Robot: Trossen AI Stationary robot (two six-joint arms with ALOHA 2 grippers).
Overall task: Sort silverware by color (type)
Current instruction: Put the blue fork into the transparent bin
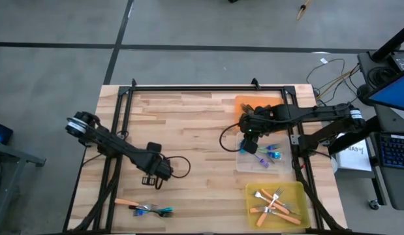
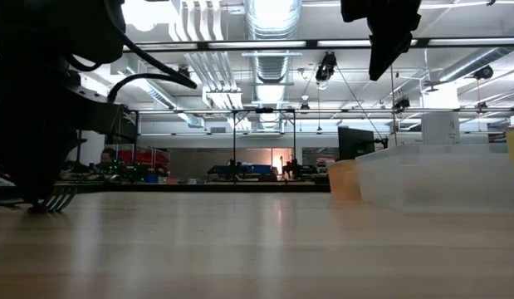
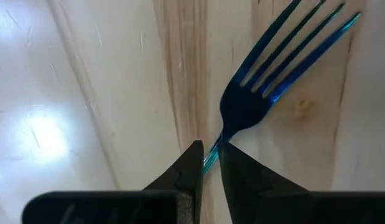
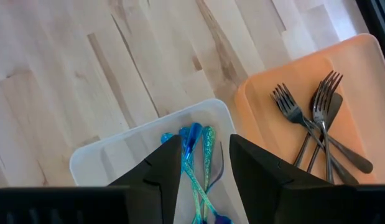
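Blue fork [image 3: 260, 81] flat on table

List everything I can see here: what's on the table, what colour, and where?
Blue fork: one, pinched at the neck by the left gripper.
Loose forks: a few, orange and blue handles, table's near-left edge.
Clear tray: one, right side, holding blue forks.
Orange tray: one, beyond the clear one, holding dark forks.
Yellow tray: one, near-right corner, holding orange-handled forks.
Left gripper: shut on the blue fork.
Right gripper: open, above the clear tray.
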